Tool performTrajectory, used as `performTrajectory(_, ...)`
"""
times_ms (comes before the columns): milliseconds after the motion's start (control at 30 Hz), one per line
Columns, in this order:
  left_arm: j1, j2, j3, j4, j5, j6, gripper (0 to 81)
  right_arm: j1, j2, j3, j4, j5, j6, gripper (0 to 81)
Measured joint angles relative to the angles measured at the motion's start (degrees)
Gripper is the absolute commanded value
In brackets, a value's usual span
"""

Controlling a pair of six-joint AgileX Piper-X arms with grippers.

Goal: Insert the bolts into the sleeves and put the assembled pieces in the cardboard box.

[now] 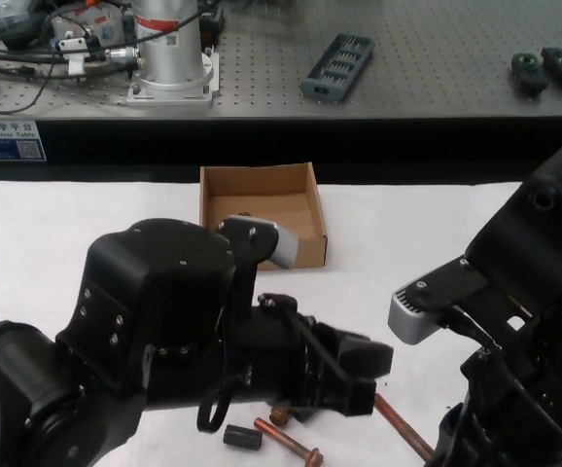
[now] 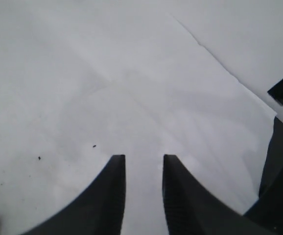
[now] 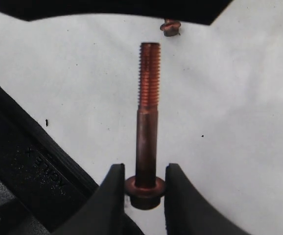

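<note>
My right gripper (image 3: 142,188) is shut on the head of a copper bolt (image 3: 147,107), whose threaded end points away from it over the white sheet. In the high view this bolt (image 1: 403,426) lies slanted at the front, just below my left gripper (image 1: 376,377). My left gripper (image 2: 144,169) is open with nothing between its fingers, above bare white sheet. A second copper bolt (image 1: 287,439) and a short black sleeve (image 1: 243,437) lie at the front edge under the left arm. Another bolt head (image 3: 170,28) peeks out beside the left arm. The open cardboard box (image 1: 262,199) stands behind.
Behind the white sheet runs a perforated bench (image 1: 437,39) with a metal post (image 1: 169,49), cables, a blue-grey rack (image 1: 337,66) and two black-and-green parts (image 1: 545,68). Both arms crowd the front of the sheet.
</note>
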Motion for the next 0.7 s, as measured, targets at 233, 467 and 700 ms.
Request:
performTrajectory(233, 0.2, 0.1, 2.1, 1.4, 4.0, 1.5, 20.1, 0.0, -0.2, 0.0, 0.0, -0.2, -0.3, 10.9)
performTrajectory(467, 0.2, 0.1, 2.1, 1.2, 5.9, 2.6, 20.1, 0.0, -0.2, 0.0, -0.2, -2.3, -0.3, 10.9)
performTrajectory(700, 0.4, 0.1, 2.1, 1.2, 7.8, 4.1, 20.1, 0.0, -0.2, 0.0, -0.1, -3.0, -0.3, 10.6)
